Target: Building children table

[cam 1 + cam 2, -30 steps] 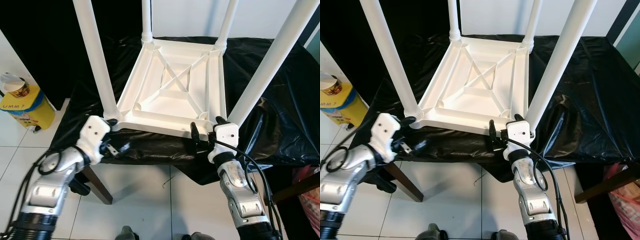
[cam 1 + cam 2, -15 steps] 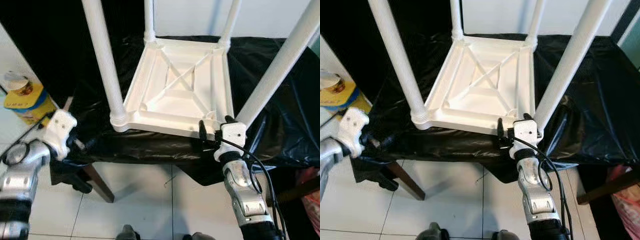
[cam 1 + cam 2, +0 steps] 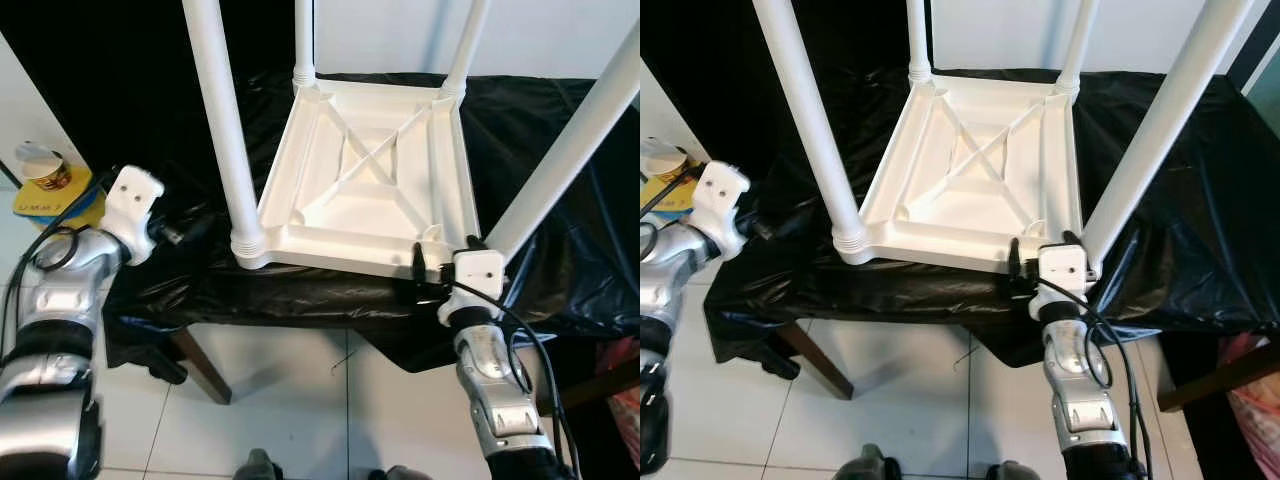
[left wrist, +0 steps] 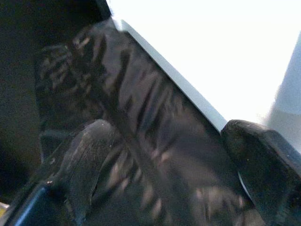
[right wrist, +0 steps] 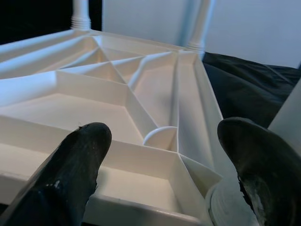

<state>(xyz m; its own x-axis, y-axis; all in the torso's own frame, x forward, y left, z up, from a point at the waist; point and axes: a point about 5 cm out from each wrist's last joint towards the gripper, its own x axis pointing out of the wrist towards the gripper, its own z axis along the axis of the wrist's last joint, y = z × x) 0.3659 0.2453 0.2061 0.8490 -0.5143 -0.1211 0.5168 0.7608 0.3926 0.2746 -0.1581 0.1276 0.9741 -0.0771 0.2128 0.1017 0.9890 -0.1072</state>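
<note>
Lying upturned on black sheet (image 3: pixel 560 200), table (image 3: pixel 370 190); right hand (image 3: pixel 1038 268) spread at near corner; left hand (image 3: pixel 190 228), seemingly spread, apart.

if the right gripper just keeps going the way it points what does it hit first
Most likely the near rim of the upturned white table: the right gripper is open and aimed across that rim, beside the near right leg. Depth is hard to judge.

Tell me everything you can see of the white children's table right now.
The white table looks like moulded plastic and lies upside down on a surface under black sheeting. Its underside faces up, showing a raised rim and crossed stiffening ribs. Four round legs stand upright at its corners, with ridged collars at their bases. The right gripper sits at the near right corner, fingers open, by that leg's base. The left gripper is off to the left, apart from it.
</note>
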